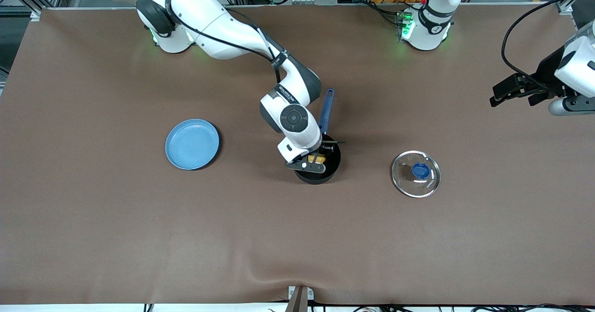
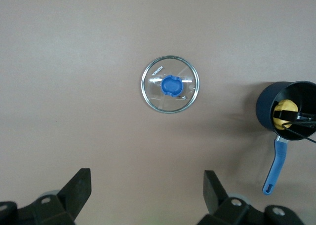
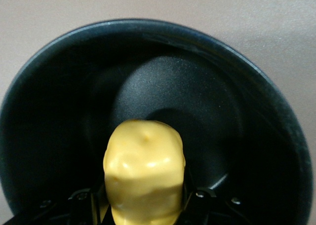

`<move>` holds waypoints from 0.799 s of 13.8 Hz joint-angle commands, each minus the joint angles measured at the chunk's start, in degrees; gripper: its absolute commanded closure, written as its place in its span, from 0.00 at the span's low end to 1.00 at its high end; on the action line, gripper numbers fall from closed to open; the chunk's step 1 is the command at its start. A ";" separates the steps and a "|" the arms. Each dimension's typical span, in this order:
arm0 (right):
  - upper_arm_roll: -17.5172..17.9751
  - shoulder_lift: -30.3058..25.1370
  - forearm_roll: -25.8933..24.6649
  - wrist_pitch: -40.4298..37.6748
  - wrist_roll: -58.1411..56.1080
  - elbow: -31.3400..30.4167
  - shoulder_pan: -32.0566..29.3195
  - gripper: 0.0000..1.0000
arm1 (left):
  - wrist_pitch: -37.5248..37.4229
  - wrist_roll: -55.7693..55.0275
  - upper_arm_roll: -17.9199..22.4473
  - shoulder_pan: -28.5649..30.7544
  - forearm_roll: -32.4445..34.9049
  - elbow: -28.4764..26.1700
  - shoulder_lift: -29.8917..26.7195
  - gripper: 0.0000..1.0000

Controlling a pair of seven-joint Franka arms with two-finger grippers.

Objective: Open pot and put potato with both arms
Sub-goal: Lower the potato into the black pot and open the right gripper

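Observation:
The black pot stands uncovered mid-table, its blue handle pointing toward the robots' bases. My right gripper is shut on the yellow potato and holds it inside the pot's mouth, above the bottom. In the right wrist view the potato sits between the fingers over the pot's black inside. The glass lid with its blue knob lies flat on the table toward the left arm's end. My left gripper is open and empty, raised over the table's left-arm end. Its wrist view shows the lid, the pot and the potato.
A flat blue plate lies toward the right arm's end of the table, level with the pot. The brown cloth covers the whole table.

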 commanded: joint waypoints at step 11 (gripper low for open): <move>-4.14 -7.59 -1.03 -11.67 1.82 6.35 -1.50 0.00 | -0.63 1.10 -0.62 0.14 0.44 1.67 0.74 0.00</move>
